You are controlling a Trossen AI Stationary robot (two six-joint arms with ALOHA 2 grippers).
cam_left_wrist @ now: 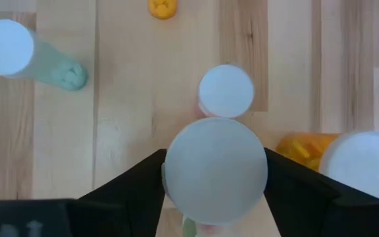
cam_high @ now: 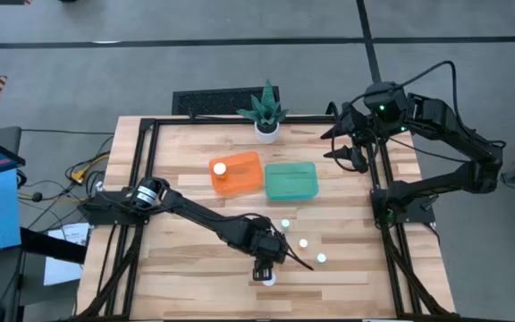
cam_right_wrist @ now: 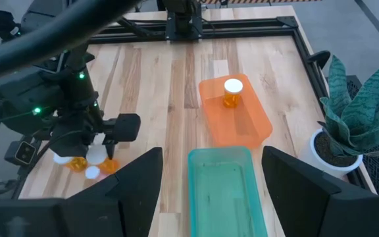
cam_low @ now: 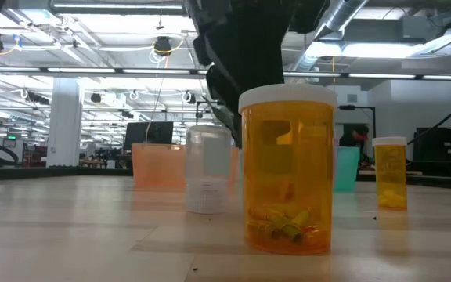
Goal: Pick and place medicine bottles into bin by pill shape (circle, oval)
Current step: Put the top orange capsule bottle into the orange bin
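One medicine bottle [cam_high: 221, 167] stands inside the orange bin [cam_high: 237, 173]; the green bin [cam_high: 290, 181] beside it looks empty, so sorting has barely begun, by my judgement.

Four more white caps show on the surface [cam_high: 186, 143], all on the near side of the green bin: one [cam_high: 285, 224] nearest it, one [cam_high: 303, 242] farther out, one [cam_high: 322, 259] farther still, and a wide-capped bottle [cam_high: 265, 277] farthest, by the near edge.

The left claw [cam_high: 262, 271] sits over another white-capped bottle, next to that wide-capped one. In the left wrist view its fingers [cam_left_wrist: 133, 181] are spread on either side of this other bottle's cap [cam_left_wrist: 214, 171], close to it. Contact I cannot tell; it reads as open around the bottle, likely the next pick.

The right claw [cam_high: 354, 152] waits high above the far right corner, past the green bin, with its fingers [cam_right_wrist: 133, 178] wide apart and holding nothing.

In the low view, the nearest orange bottle [cam_low: 287, 168] shows small pills at its bottom; their shape is too small to tell.

The surface is light wood planks in a black frame. A potted plant [cam_high: 265, 111] stands behind the orange bin at the far edge. Beyond is a grey floor and a large room with ceiling lights and ducts; a person [cam_low: 357, 138] shows far back.
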